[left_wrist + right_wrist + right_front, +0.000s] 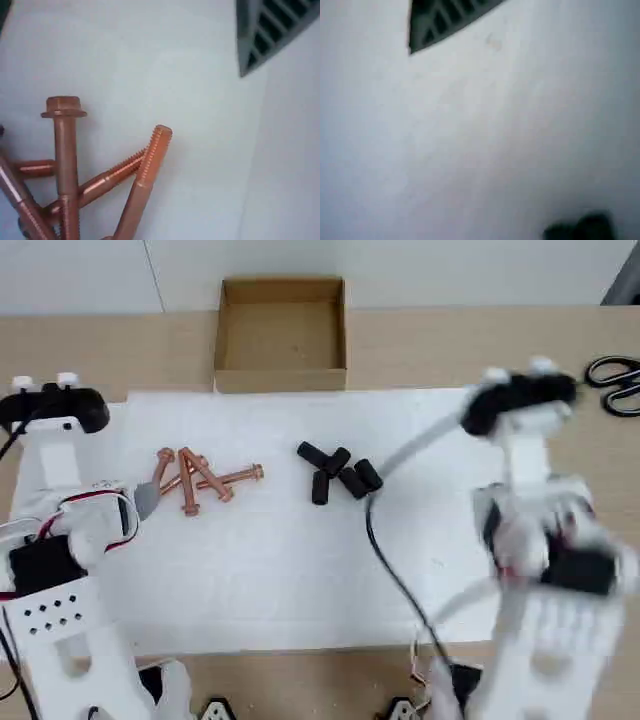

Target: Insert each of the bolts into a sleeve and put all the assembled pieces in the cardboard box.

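Observation:
Several copper bolts (203, 478) lie crossed in a heap on the left of the white foam sheet (260, 580); up close the bolts (67, 165) show their hex heads and threads. Several black sleeves (338, 475) are bunched at the sheet's middle. The open cardboard box (281, 335) stands behind the sheet. My left gripper (147, 498) hovers just left of the bolt heap, open and holding nothing, with one ribbed finger (270, 30) beside the bolts. My right arm (545, 540) is folded over the sheet's right side, above bare foam, with the sleeves (580, 230) some way off.
Scissors (615, 380) lie on the wooden table at the far right. A black cable (385, 560) crosses the foam from the sleeves toward the front edge. The foam between the two arms holds the bolts and the sleeves.

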You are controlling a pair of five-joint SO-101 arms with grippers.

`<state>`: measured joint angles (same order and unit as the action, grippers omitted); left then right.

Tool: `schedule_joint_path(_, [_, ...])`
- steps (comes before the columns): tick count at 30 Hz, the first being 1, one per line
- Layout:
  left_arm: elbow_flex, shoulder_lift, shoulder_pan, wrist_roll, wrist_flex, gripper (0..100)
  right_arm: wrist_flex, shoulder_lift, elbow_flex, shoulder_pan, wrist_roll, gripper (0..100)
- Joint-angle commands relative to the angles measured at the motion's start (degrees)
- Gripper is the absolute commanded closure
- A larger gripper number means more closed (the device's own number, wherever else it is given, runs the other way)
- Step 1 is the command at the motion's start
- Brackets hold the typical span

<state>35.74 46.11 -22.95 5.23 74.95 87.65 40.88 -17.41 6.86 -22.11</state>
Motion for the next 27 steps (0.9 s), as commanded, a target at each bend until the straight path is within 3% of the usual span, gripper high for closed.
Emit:
schedule_joint_path(1, [-1.2,1.9,0.6,-0.2,-1.3,70,8.7,-17.9,14.3,-8.4,-1.1,79.0])
schedule_joint_path(6, [-2.4,-0.3,0.4,0.1,2.0,70,9.5,-27.2,25.8,-18.9,2.5,79.0])
schedule_joint_path(10, [-6.0,-3.9,0.7,-0.2,4.1,70,2.5,-29.5,26.5,-23.9,4.6,79.0])
schedule_joint_path(18, [-18.3,-19.0,0.7,-0.3,11.6,70,-6.5,-38.0,29.2,-25.2,9.3,79.0])
schedule_joint_path(27, [-23.5,-22.1,0.7,-5.5,10.4,70,0.7,-61.9,56.0,-28.3,11.3,79.0])
